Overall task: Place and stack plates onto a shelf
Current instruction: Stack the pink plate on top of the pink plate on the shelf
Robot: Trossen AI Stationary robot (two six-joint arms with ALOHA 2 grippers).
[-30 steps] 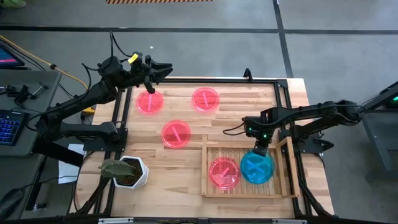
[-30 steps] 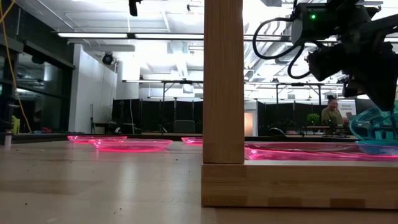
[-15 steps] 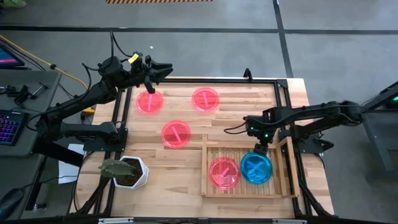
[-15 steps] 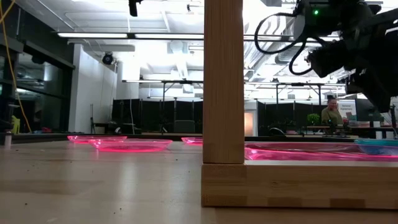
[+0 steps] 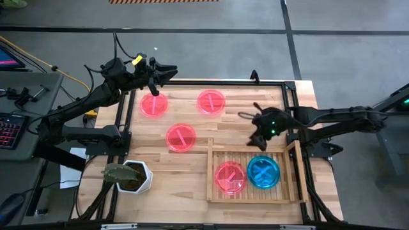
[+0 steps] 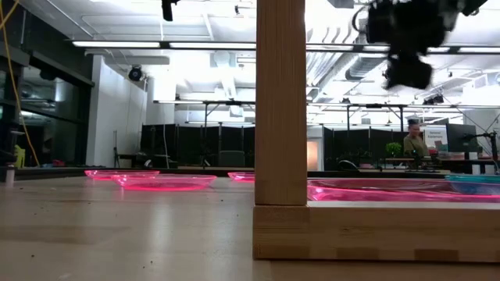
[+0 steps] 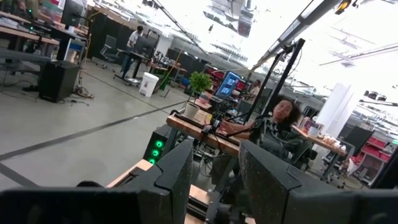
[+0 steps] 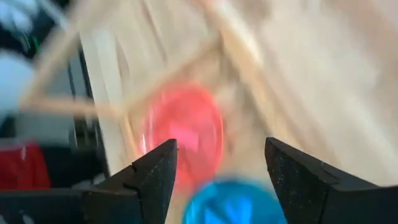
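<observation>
Three pink plates (image 5: 154, 104) (image 5: 211, 101) (image 5: 181, 137) lie flat on the wooden table. A fourth pink plate (image 5: 230, 177) and a teal plate (image 5: 263, 171) lie flat side by side on the slatted wooden shelf (image 5: 214, 153) at the near right. My right gripper (image 5: 255, 136) is open and empty, raised just beyond the shelf's far rim. Its wrist view looks down on the pink plate (image 8: 183, 134) and the teal plate (image 8: 233, 202) between the spread fingers. My left gripper (image 5: 171, 69) is open and empty, held high over the table's far left corner.
A white hexagonal plant pot (image 5: 132, 177) stands at the near left edge. The shelf's corner post (image 6: 281, 101) fills the middle of the low view. A person (image 7: 283, 121) sits at a desk beyond the table. Black frame rails (image 5: 291, 96) run along the table's edges.
The teal plate, tilted under my right gripper a second ago, now lies flat on the shelf beside the pink one. My right gripper has let go of it, risen, and moved toward the far left, off the shelf.
</observation>
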